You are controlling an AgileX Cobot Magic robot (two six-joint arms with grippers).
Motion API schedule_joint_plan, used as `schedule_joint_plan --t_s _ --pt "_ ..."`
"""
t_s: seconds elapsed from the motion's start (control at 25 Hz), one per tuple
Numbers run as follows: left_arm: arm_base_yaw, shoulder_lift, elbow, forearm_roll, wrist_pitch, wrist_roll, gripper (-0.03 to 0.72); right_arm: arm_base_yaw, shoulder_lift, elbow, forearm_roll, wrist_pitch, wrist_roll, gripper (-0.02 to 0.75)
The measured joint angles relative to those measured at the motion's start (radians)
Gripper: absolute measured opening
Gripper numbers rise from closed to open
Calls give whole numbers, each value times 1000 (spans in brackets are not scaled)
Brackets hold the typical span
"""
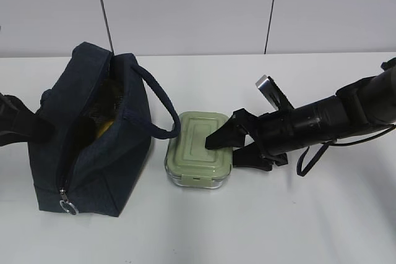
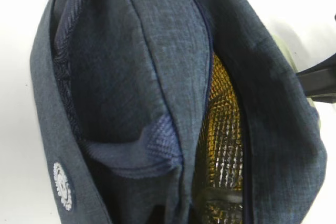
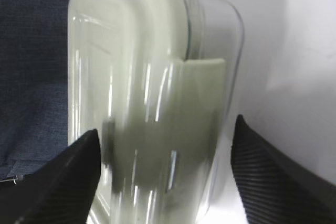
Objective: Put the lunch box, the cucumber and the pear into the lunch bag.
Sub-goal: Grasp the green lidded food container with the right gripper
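The navy lunch bag (image 1: 93, 153) stands at the left with its top zipper open and fills the left wrist view (image 2: 131, 77). A yellow patch (image 1: 103, 129) shows inside it; I cannot tell whether it is the pear. The cucumber is not in view. The lunch box (image 1: 195, 146), with a sage-green lid and a clear base, lies on the table just right of the bag. My right gripper (image 1: 224, 151) is open with its fingers on either side of the lunch box's right end (image 3: 157, 77). My left arm (image 1: 15, 125) is against the bag's left side, with its fingers closed.
The bag's loop handle (image 1: 162, 106) hangs toward the lunch box. The zipper's metal ring pull (image 1: 67, 207) sits at the bag's near end. The white table (image 1: 297, 214) runs back to a grey panelled wall (image 1: 185, 4).
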Motion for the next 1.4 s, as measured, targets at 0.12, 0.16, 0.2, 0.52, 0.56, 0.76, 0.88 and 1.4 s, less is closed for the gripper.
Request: schedule_joint_plan --t_s 0.12,0.16,0.2,0.52,0.56,0.76,0.88,1.4 --pt "0 0 0 1 0 0 1 0 0 0 0 -5 -14 593" --pt "0 0 0 1 0 0 1 0 0 0 0 -5 -18 592" --pt "0 0 0 1 0 0 1 0 0 0 0 -7 -20 586" --pt "0 0 0 2 1 0 1 0 0 0 13 5 -21 349" --pt "0 0 0 3 1 0 1 0 0 0 11 7 -21 344" --pt "0 0 0 4 1 0 1 0 0 0 9 7 -21 319" --pt "0 0 0 4 1 0 1 0 0 0 9 9 -21 302" --pt "0 0 0 4 1 0 1 -4 -41 0 -41 -16 -38 300"
